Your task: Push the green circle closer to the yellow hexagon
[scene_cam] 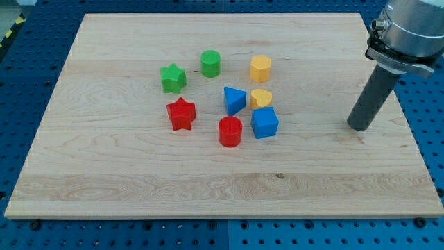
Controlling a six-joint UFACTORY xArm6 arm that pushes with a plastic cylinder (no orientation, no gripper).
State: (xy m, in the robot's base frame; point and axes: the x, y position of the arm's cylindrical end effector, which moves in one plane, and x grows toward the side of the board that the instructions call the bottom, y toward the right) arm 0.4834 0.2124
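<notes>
The green circle (211, 63) stands on the wooden board in the upper middle of the view. The yellow hexagon (260, 69) stands to its right, about a block's width apart. My tip (359, 126) rests on the board far to the right, well away from all blocks and lower in the view than both.
A green star (173, 78) sits left of the green circle. A blue triangle (234, 100), a yellow heart (261, 97), a blue cube (264, 123), a red circle (230, 131) and a red star (182, 114) cluster below. The board (104, 173) lies on a blue pegboard.
</notes>
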